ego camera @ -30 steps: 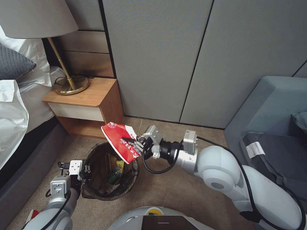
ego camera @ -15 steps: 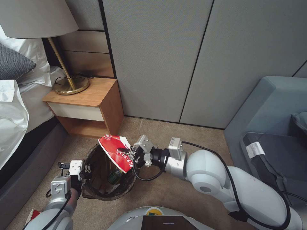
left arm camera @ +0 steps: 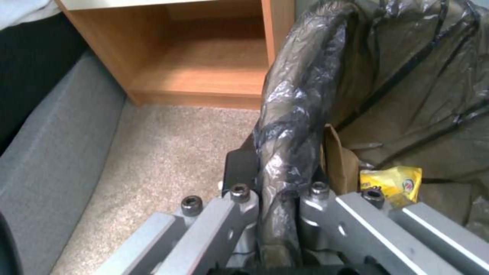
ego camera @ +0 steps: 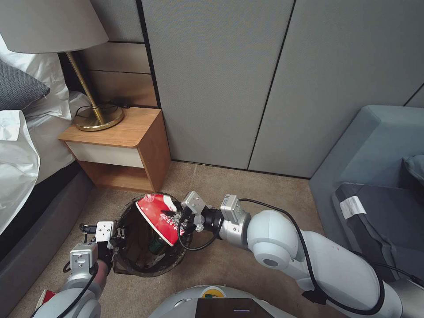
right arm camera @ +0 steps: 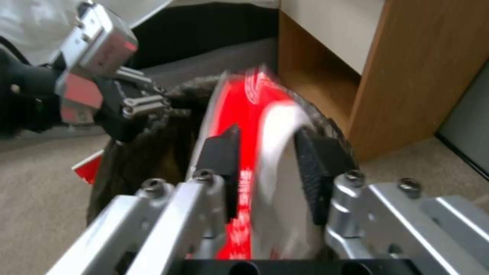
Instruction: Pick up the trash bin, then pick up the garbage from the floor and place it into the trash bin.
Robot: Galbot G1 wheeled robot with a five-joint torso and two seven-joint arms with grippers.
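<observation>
Red-and-white crushed paper cup: one piece of the garbage, between the two black pads of the right gripper, fingers opening around its flattened wall. Long axis tilted, running from the far rim of the bin down toward the near right. It sits over the mouth of the trash bin, lower edge apparently at or just inside the rim.

Trash bin: round, lined with a dark bag folded over the rim; clamped at its left rim by the left gripper, fingers shut on bag and wall together. Whether it is lifted off the floor cannot be told.

Contents seen inside: yellow wrapper, brown paper bag, small bottle.

Key relation: cup directly above the opening, bin below and slightly left of the right gripper. In my judgement release would drop it inside; the tilted upper edge near the far rim could catch.

Nightstand: wood, just beyond the bin.
</observation>
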